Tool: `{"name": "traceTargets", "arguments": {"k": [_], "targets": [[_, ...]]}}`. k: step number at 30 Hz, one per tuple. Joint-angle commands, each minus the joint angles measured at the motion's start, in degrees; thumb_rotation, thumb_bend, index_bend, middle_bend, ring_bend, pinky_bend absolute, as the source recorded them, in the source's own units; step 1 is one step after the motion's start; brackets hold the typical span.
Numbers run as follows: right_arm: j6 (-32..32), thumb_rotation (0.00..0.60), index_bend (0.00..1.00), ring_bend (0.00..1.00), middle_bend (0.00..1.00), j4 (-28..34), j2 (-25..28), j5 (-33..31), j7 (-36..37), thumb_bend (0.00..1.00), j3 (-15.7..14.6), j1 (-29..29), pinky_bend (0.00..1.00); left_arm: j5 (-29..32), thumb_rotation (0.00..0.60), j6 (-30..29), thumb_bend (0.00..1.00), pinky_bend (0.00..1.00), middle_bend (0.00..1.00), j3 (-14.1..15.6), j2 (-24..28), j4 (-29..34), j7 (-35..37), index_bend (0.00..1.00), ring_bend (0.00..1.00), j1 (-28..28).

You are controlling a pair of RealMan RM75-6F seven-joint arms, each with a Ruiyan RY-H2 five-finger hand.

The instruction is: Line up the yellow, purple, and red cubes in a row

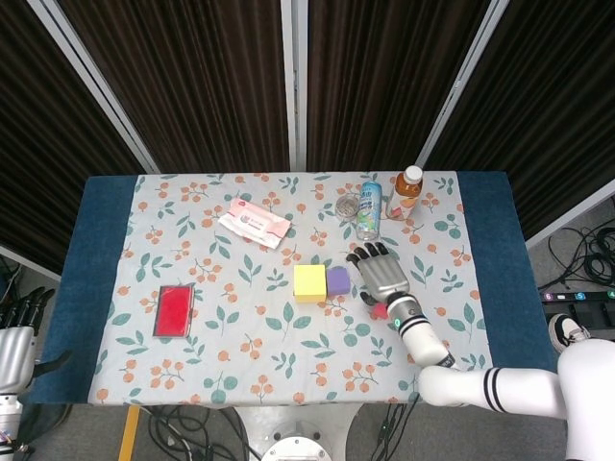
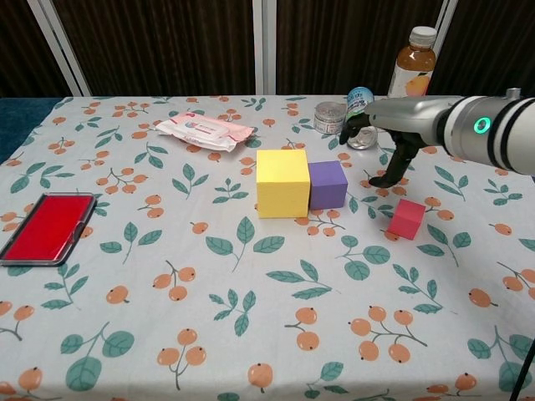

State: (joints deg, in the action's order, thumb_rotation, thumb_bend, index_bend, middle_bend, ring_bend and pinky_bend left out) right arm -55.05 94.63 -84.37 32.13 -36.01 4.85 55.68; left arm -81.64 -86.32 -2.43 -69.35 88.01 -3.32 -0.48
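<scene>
A large yellow cube (image 2: 281,183) (image 1: 309,282) stands mid-table with a smaller purple cube (image 2: 327,184) (image 1: 337,280) touching its right side. A small red cube (image 2: 406,219) (image 1: 379,310) lies apart, further right and nearer the front. My right hand (image 2: 389,138) (image 1: 383,274) hovers open just right of the purple cube and above the red one, fingers spread and pointing down, holding nothing. My left hand (image 1: 21,322) hangs off the table's left edge, away from the cubes; its fingers are hard to make out.
Behind the right hand are an orange drink bottle (image 2: 413,63), a blue can (image 2: 359,100) and a small tin (image 2: 329,116). A pink wipes pack (image 2: 205,130) lies at the back centre. A red flat case (image 2: 48,226) sits at the left.
</scene>
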Motion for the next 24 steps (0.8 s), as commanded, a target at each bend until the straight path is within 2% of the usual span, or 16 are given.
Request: {"name": "traceTargets", "arguments": {"k": [1, 5, 11, 16, 24], "targets": [[1.3, 0.6, 0.25, 0.0, 0.1, 3.0, 5.3, 8.6, 3.5, 0.23, -3.7, -3.7, 0.0, 0.0, 0.6, 0.0, 0.14, 0.16, 0.19, 0.0, 0.0, 0.1, -0.1, 0.17, 0.14, 0.0], [1.8, 0.6, 0.29, 0.0, 0.11, 2.8, 8.2, 16.7, 4.8, 0.23, -7.0, -5.9, 0.0, -0.3, 0.6, -0.2, 0.14, 0.16, 0.19, 0.0, 0.1, 0.5, -0.4, 0.17, 0.14, -0.1], [2.7, 0.6, 0.3, 0.0, 0.11, -0.7, 8.9, 26.4, 6.0, 0.23, -10.3, -8.0, 0.0, -0.7, 0.6, -0.4, 0.14, 0.16, 0.19, 0.0, 0.7, 1.5, -0.7, 0.17, 0.14, -0.1], [2.1, 0.6, 0.3, 0.0, 0.11, -4.5, 7.7, 32.8, 7.0, 0.23, -11.2, -9.3, 0.0, -0.6, 0.6, -0.6, 0.14, 0.16, 0.19, 0.0, 1.1, 2.3, -1.0, 0.17, 0.14, 0.1], [1.9, 0.6, 0.3, 0.0, 0.11, -9.5, 5.1, 38.4, 6.6, 0.23, -11.8, -10.8, 0.0, -0.6, 0.6, -0.6, 0.14, 0.16, 0.19, 0.2, 1.5, 3.0, -1.1, 0.17, 0.14, 0.2]]}}
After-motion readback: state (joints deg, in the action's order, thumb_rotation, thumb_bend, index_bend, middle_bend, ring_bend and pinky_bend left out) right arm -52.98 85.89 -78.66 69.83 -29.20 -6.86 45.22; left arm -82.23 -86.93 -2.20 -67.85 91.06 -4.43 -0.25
